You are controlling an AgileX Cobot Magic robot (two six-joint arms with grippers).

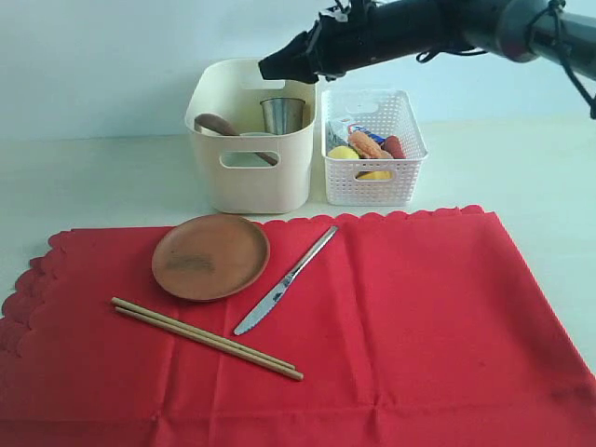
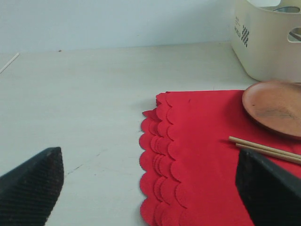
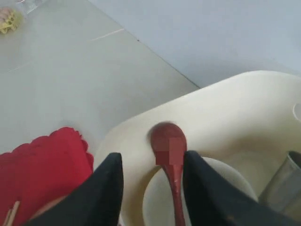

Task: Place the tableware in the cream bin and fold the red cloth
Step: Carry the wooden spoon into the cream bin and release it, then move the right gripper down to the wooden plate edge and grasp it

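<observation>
**Cream bin**: tall cream plastic tub with solid walls, rounded corners and oval handle cut-outs. It stands on the pale table at the far middle, just beyond the cloth's far edge.
- Dark wooden spoon: inside, bowl end up at the left, handle slanting down to the right.
- Steel cup: inside, upright, at the far right.
- Pale grey-white bowl: inside, beneath the spoon handle.

**Red cloth**: large bright red fabric rectangle with scalloped edges. It is spread open across the near table, unfolded, with the left scallops overlapping in layers.
- Round brown plate: on the cloth, far left of centre, just in front of the bin.
- Slim metal table knife: on the cloth right of the plate, lying diagonally.
- Pair of wooden chopsticks: on the cloth nearer than the plate, side by side, slanting.

**Right gripper**: black, above the bin's far rim. Its jaws are parted with nothing between them, and the spoon lies below them in the bin.

**Left gripper**: jaws wide and holding nothing, well above the table, facing the cloth's left scalloped edge.

**White perforated basket**: just right of the bin, holding assorted food.
</observation>
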